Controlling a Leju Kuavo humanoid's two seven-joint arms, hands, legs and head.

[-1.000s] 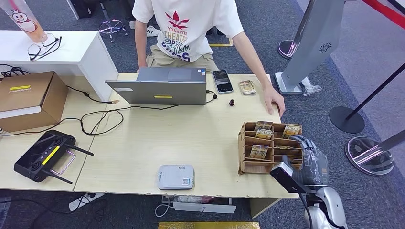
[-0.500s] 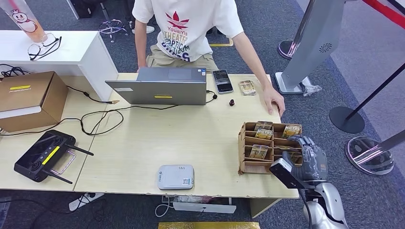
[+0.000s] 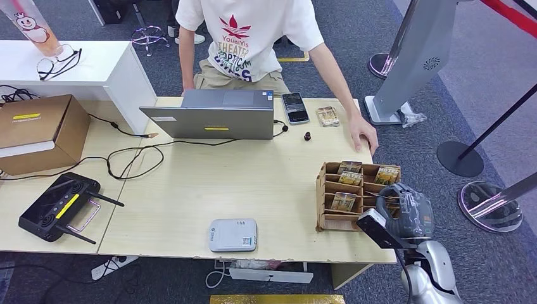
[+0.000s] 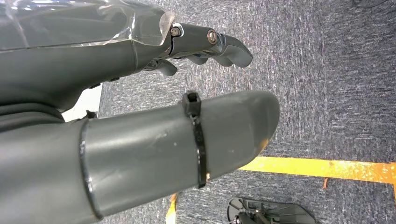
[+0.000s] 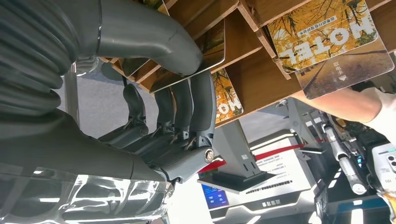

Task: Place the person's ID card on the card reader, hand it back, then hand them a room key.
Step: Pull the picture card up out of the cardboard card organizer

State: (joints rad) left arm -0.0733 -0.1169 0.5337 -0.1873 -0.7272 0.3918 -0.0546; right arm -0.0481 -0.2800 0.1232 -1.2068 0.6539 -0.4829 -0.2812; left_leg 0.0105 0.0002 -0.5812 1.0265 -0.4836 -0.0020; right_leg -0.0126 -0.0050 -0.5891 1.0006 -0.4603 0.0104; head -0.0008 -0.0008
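The hotel room key card with the yellow autumn-tree print (image 5: 212, 46) is being closed in on right now. It is sitting in a lower slot at the near right corner of the brown wooden slotted card rack (image 3: 321, 196). Compared with a second ago, the right hand (image 3: 404, 212) is being closed tighter against that corner of the rack. In the right wrist view the thick grey thumb (image 5: 149, 32) is being laid across one face of the card, and the dark fingers (image 5: 201, 102) are being ranged along its other side.

That is being read as the key step now under way. The flat pale-grey card reader (image 3: 233, 235), lying near the front edge of the light wooden bench (image 3: 253, 177), is being left bare. The reading and the hand-back therefore look done, as a judgement.

Whether the card is being truly pinched or only touched cannot be told, since the contact is being hidden by the thumb and the slot wall. No ID card can be made out anywhere. The person's hand (image 3: 362, 136) is being rested on the far right edge of the bench, well apart from the rack. The left hand (image 4: 187, 140) is being hung over the grey carpet, slack and grasping nothing.
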